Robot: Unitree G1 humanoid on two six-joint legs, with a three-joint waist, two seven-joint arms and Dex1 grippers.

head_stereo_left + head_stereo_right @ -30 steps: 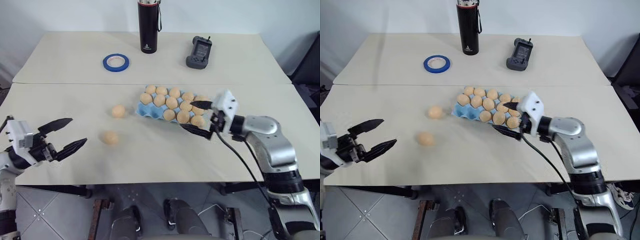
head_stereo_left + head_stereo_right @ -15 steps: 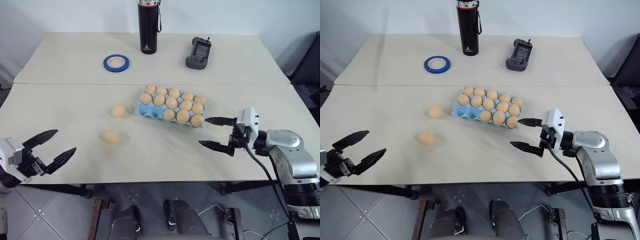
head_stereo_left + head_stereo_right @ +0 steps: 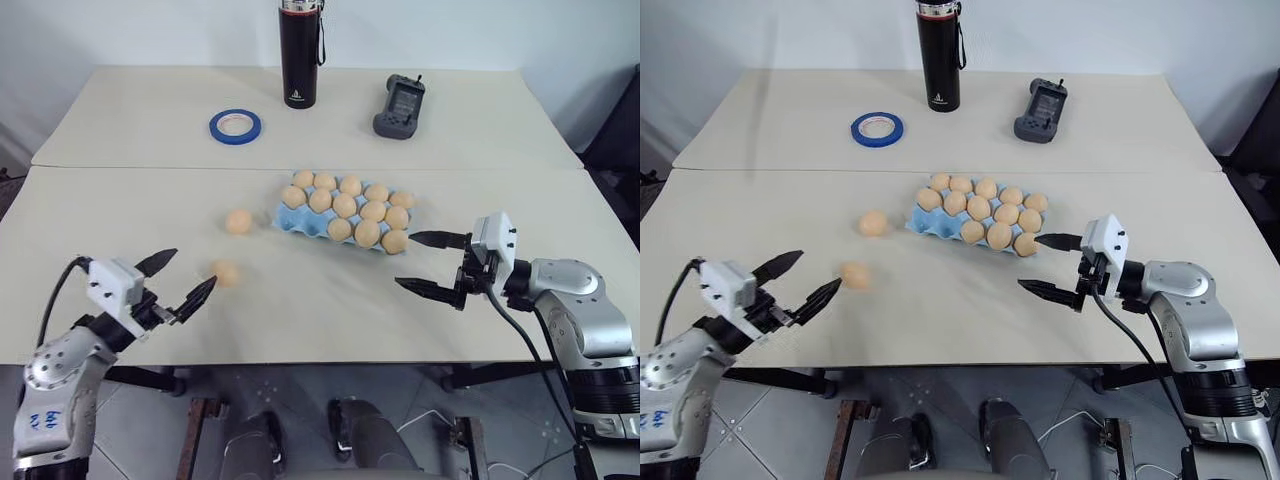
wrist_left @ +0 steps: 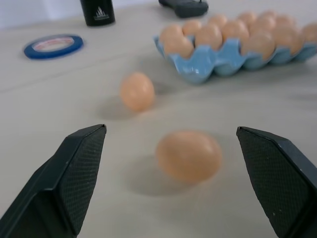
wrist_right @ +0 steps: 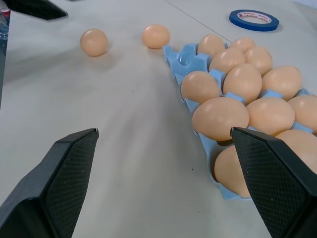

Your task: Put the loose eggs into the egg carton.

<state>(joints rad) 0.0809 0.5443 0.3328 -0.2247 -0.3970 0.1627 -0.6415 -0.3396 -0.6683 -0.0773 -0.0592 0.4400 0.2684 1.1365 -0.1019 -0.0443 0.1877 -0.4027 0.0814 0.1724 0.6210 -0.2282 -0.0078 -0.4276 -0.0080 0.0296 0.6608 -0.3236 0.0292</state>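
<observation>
Two loose eggs (image 3: 225, 273) lie on the surface at nine o'clock from the egg carton (image 3: 345, 212). The left tool (image 3: 186, 279) is held wide open and empty, lined up on the nearer egg; the right tool (image 3: 428, 263) is likewise spread and empty.

The loose eggs (image 3: 225, 272) are tan-orange and the egg carton (image 3: 290, 218) is light blue; the table (image 3: 130, 110) is plain cream. At the far side, the tape roll (image 3: 235, 125) is blue, the bottle (image 3: 299, 55) black, the handheld device (image 3: 399, 104) dark grey.
</observation>
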